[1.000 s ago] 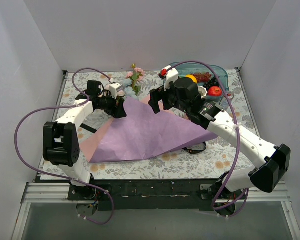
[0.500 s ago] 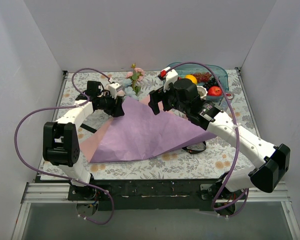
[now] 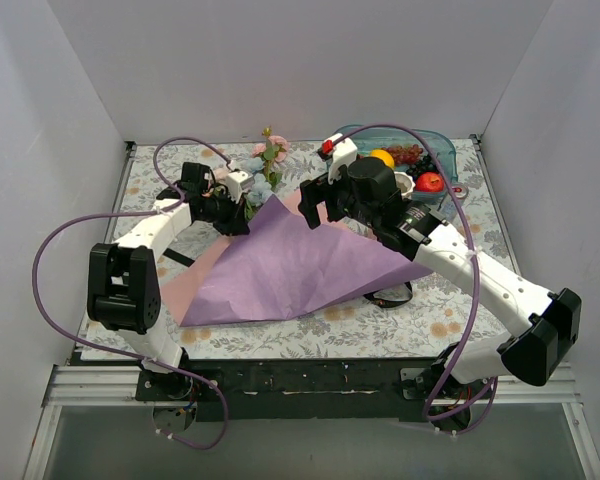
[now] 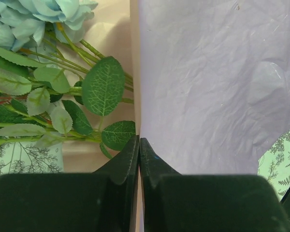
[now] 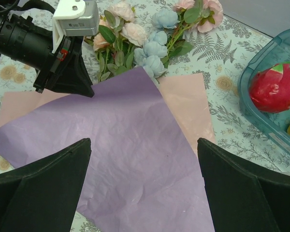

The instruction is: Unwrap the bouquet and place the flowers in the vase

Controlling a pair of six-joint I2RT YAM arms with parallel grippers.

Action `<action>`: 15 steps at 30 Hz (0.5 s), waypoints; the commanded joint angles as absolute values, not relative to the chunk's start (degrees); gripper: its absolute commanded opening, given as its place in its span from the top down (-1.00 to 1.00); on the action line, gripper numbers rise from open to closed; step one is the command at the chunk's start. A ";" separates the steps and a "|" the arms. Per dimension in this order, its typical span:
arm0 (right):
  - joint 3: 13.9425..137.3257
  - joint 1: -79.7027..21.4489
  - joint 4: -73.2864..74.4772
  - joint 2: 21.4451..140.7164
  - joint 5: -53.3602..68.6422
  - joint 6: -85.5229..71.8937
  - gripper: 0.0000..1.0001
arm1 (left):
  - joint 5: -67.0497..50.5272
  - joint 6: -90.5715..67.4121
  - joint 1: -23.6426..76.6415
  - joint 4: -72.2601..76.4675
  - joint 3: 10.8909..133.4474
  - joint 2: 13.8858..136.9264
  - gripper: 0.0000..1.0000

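The bouquet lies unwrapped: a purple wrapping sheet (image 3: 300,265) is spread over a pink sheet (image 3: 195,285). The flowers (image 3: 265,165) rest at the paper's far corner, pink, peach and pale blue blooms on leafy green stems (image 4: 53,82). My left gripper (image 3: 242,222) is shut on the purple paper's edge (image 4: 193,87), right beside the stems. My right gripper (image 5: 144,142) hovers open above the purple sheet (image 5: 125,140), touching nothing. A small white shape (image 3: 405,183) behind my right arm may be the vase; most of it is hidden.
A teal bowl (image 3: 440,145) with red, yellow and dark fruit stands at the back right. A black ribbon loop (image 3: 390,296) lies under the paper's right corner. White walls enclose the flowered tablecloth on three sides.
My left gripper has closed onto the purple paper's edge and shifted slightly toward the flowers. The right gripper stays open in place.
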State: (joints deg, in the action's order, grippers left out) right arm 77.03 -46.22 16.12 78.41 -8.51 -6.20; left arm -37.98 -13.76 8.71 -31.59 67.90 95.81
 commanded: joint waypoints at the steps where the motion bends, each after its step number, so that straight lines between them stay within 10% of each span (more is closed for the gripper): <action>1: 78.57 -46.41 14.41 75.76 -9.58 -5.98 -0.96 | -38.50 -12.13 8.79 -33.31 71.36 92.73 1.00; 15: 86.13 -46.41 17.40 74.00 -12.75 -2.81 -0.96 | -45.51 4.11 10.19 -45.17 71.81 74.73 1.00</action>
